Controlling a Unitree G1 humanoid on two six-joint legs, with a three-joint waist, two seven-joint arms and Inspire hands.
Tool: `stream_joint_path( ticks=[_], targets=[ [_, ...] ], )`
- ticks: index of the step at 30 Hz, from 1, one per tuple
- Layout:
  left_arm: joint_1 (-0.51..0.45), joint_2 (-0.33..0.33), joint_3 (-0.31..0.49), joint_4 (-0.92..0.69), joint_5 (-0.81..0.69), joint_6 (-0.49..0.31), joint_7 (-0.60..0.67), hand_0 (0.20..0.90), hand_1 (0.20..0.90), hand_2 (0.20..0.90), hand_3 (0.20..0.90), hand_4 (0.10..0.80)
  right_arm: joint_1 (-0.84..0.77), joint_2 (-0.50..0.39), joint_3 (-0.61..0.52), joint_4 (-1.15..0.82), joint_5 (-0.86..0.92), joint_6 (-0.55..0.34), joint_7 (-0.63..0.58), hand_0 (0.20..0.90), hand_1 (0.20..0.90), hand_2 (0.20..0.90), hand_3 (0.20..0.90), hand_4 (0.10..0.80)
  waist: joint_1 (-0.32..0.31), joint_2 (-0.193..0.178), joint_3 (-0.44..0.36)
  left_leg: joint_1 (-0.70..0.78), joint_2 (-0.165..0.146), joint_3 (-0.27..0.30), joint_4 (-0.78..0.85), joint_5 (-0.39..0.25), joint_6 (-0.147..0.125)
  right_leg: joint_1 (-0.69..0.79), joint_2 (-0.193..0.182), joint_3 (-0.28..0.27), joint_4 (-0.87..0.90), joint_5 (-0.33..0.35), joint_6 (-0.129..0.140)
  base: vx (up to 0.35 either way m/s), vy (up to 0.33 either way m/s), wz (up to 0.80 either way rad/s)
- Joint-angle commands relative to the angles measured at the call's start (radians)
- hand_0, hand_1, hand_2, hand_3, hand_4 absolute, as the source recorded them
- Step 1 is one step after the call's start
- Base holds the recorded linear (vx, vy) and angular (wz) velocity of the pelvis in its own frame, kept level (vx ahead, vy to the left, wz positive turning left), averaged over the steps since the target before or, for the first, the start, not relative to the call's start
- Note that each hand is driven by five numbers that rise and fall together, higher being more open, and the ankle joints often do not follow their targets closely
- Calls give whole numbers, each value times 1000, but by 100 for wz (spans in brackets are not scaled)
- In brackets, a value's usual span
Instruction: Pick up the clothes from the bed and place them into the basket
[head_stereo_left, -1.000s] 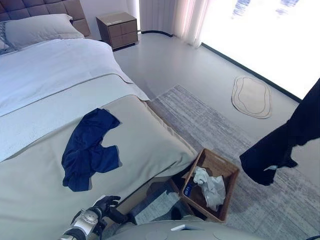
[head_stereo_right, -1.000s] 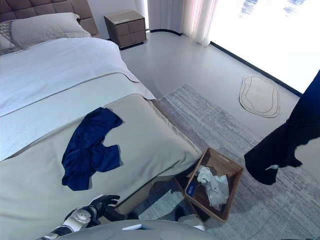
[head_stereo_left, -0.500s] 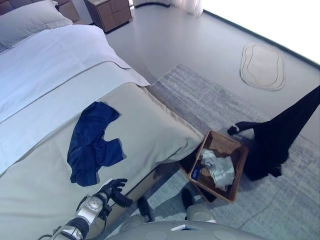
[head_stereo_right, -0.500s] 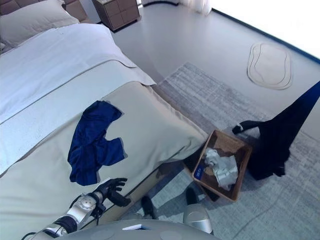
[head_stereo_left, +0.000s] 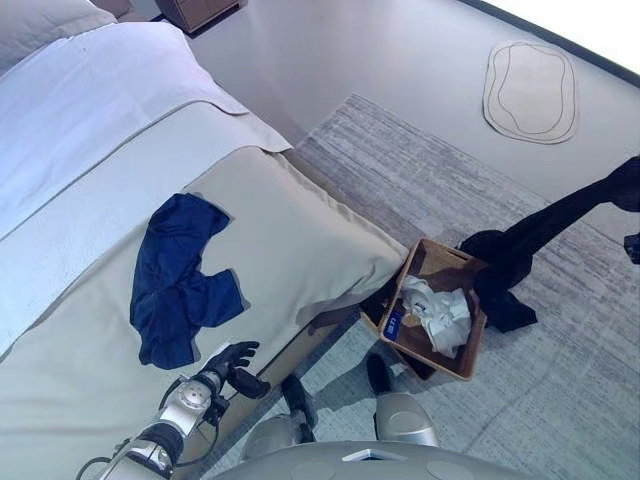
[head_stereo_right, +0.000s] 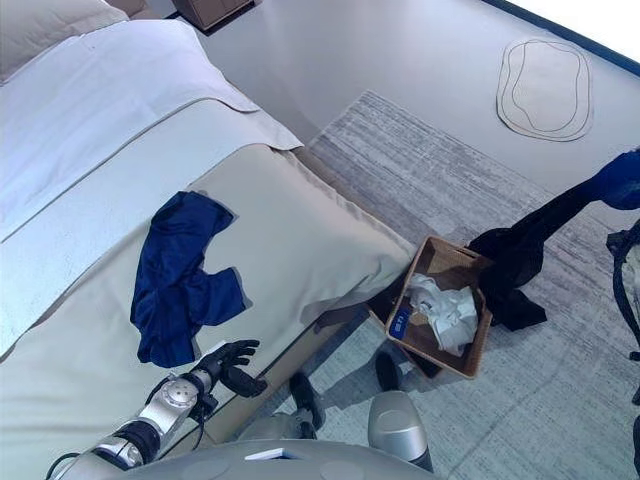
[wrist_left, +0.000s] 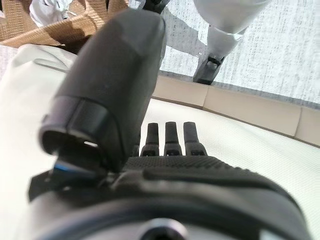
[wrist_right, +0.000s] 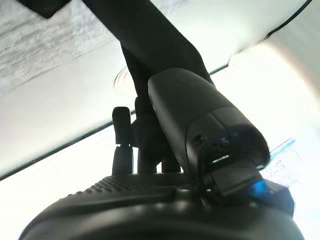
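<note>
Clothes appear in three places. A dark blue garment (head_stereo_left: 180, 278) lies crumpled on the beige cover of the bed (head_stereo_left: 300, 240), near its foot. A white garment (head_stereo_left: 437, 312) sits inside the brown basket (head_stereo_left: 470, 362), which stands on the grey rug (head_stereo_left: 560, 380) just beside the bed's corner. A black garment (head_stereo_left: 520, 258) hangs from the right hand (wrist_right: 150, 125); its lower end drapes over the basket's far rim and onto the rug beside it

Right hand: in the right wrist view the fingers and thumb are curled round the black cloth, which runs up past them. In the eye views the hand itself lies at or beyond the right edge

Left hand (head_stereo_left: 232, 362): positioned over the bed's near edge, close to the blue garment but apart from it. Fingers are extended and relaxed, holding nothing; the left wrist view shows them straight over the beige cover

A pale oval mat (head_stereo_left: 530, 90) lies on the bare floor, well apart from the basket
</note>
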Motion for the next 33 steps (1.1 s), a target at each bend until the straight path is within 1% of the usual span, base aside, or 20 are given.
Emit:
stream_joint_path(
  ticks=[1,4,6,7,10,11,12,14,15,18,21,22,23,25,27,33],
  targets=[
    [-16,17,39,35,-6,-36,8,900,900,900,900,800,-31,-1,-96,-149,71,-103,-37,300,300,300,200,100,19,-60,-47,30,-19,-56,27,-115,-14,-39,13,-106,82,-54,-33,0,0,0],
    [-14,9,39,35,-7,-41,15,900,900,900,900,800,-57,4,-127,-185,95,-178,-114,300,300,300,200,100,21,-66,-57,43,-18,-60,23,-120,-14,-25,16,-108,79,-57,-33,11,4,1],
    [-14,9,33,39,-11,-34,19,900,900,900,900,800,-77,-25,-155,-211,78,-200,-143,300,300,300,200,100,23,-75,-71,53,-18,-59,22,-123,-13,-13,17,-114,78,-59,-32,46,26,4],
    [-15,11,30,42,-13,-31,18,900,900,900,900,800,-91,-47,-160,-214,73,-196,-149,300,300,300,200,100,25,-79,-78,56,-18,-59,22,-125,-13,-8,17,-117,77,-61,-31,54,35,4],
    [-14,23,13,59,-27,-24,12,900,900,900,900,800,-168,-165,-152,-180,77,-160,-165,300,300,300,200,100,35,-100,-106,64,-19,-58,29,-132,-9,11,20,-121,76,-68,-30,59,33,7],
    [-11,27,9,62,-31,-23,10,900,900,900,900,800,-197,-217,-146,-149,80,-150,-170,300,300,300,200,100,40,-110,-117,66,-19,-59,33,-135,-8,19,21,-122,76,-70,-29,56,20,6],
    [-9,28,7,64,-33,-24,10,900,900,900,900,800,-210,-235,-141,-131,85,-150,-172,300,300,300,200,100,43,-113,-120,68,-18,-59,34,-136,-7,22,22,-123,75,-71,-29,72,7,4],
    [-2,33,-6,75,-41,-24,10,900,900,900,900,800,-276,-309,-110,-50,94,-143,-176,300,300,300,200,100,54,-129,-140,75,-17,-61,35,-138,-5,37,26,-125,70,-71,-27,80,-1,1],
    [0,35,-10,78,-43,-21,10,900,900,900,900,800,-293,-332,-101,-25,92,-143,-182,300,300,300,200,100,58,-135,-146,78,-16,-62,35,-139,-4,42,27,-125,68,-71,-27,83,7,1],
    [7,45,-30,94,-56,-12,11,900,900,900,900,800,-402,-423,-33,83,94,-139,-206,300,300,300,200,100,72,-155,-168,90,-16,-67,28,-139,-2,59,32,-125,60,-68,-24,77,26,-1],
    [16,59,-48,114,-63,-4,14,900,900,900,900,800,-531,-491,67,189,96,-149,-242,300,300,300,200,100,86,-174,-186,102,-20,-71,16,-137,0,74,33,-125,45,-60,-18,57,47,-2],
    [17,61,-50,116,-64,-4,15,900,900,900,900,800,-555,-498,87,199,98,-148,-247,300,300,300,200,100,88,-176,-188,103,-21,-71,14,-136,0,75,33,-125,43,-59,-17,45,42,-2],
    [21,64,-53,121,-69,0,17,900,900,900,900,800,-622,-509,142,219,104,-149,-273,300,300,300,200,100,92,-180,-192,106,-22,-72,12,-136,0,79,33,-126,39,-57,-16,36,42,-1],
    [27,71,-54,127,-71,5,16,900,900,900,900,800,-695,-523,201,246,107,-153,-303,300,300,300,200,100,100,-189,-199,108,-25,-73,11,-137,0,85,32,-128,34,-53,-13,38,48,-1],
    [35,75,-52,133,-76,10,14,900,900,900,900,800,-810,-530,300,262,110,-158,-348,300,300,300,200,100,103,-191,-206,110,-27,-75,8,-138,2,88,30,-129,28,-48,-10,24,50,2],
    [46,75,-40,132,-75,33,5,900,900,900,900,800,-1000,-524,463,262,101,-152,-396,300,300,300,200,100,112,-194,-218,109,-33,-83,3,-140,6,94,27,-134,21,-46,-5,6,44,2]
  ],
)
